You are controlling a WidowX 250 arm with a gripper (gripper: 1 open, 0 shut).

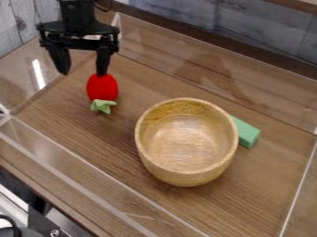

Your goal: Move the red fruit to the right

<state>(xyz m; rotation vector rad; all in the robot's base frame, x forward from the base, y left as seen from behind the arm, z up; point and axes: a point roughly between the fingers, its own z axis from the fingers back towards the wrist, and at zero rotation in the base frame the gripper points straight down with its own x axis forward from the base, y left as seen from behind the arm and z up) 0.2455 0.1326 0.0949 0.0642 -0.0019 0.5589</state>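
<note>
Wood-grain desk (74, 148) with clear low walls carries everything. Nothing of the task looks done: the red fruit (103, 87) lies free on the left part of the desk, left of the wooden bowl (186, 141). The gripper (82, 67) hangs with jaws apart, empty, up and left of the fruit, its right finger just above it. Grasping and carrying rightward remain.

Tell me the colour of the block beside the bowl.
Green: the flat block lies against the wooden bowl, in the camera view.
</note>
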